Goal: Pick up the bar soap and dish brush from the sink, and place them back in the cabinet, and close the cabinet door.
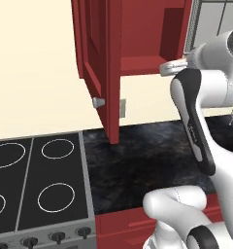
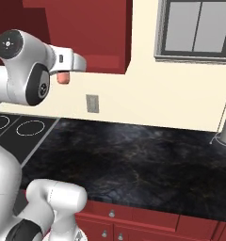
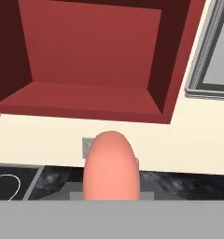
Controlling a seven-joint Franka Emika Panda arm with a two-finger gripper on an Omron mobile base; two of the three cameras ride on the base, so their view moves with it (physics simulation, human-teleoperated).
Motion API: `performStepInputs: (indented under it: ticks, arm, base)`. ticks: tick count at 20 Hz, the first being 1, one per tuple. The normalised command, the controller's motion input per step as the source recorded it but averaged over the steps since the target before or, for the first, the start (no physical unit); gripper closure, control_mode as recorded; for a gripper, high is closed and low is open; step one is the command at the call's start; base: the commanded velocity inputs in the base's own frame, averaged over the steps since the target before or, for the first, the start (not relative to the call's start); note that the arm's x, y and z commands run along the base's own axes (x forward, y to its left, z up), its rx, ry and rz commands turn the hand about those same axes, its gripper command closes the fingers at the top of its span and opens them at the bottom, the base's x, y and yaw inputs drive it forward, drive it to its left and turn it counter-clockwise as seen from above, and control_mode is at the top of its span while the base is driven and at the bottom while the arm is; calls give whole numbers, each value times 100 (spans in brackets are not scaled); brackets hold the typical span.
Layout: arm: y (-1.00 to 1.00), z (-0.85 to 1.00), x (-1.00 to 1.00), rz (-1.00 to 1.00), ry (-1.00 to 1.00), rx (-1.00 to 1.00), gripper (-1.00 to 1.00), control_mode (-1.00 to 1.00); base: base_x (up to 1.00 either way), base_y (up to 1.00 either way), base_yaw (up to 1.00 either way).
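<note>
My gripper is raised in front of the open cabinet, shut on the bar soap, a salmon-pink block. In the hand view the bar soap rises from the bottom centre and hides the fingertips. It sits just below and in front of the cabinet's red shelf. The hand shows at the shelf's front edge. The cabinet door stands swung open to the left, and its grey knob faces out. The dish brush and the sink are out of view.
Black marbled counter runs below the cabinet. A stove lies at the left. A wall outlet sits under the cabinet, with a window at the right. A grey metal fixture stands at the far right. Red drawers line the front.
</note>
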Motion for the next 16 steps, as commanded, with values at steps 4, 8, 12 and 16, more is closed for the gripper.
performStepInputs:
  ticks: [4,8,12,16]
  arm:
    - [0,3,33,0,-2,0,100,-100]
    - [0,0,41,0,0,0,100,-100]
    - [0,0,45,0,0,0,100,-100]
    - [0,4,42,0,0,0,100,-100]
  base:
    - [0,0,0]
    - [0,0,0]
    - [0,0,0]
    - [0,0,0]
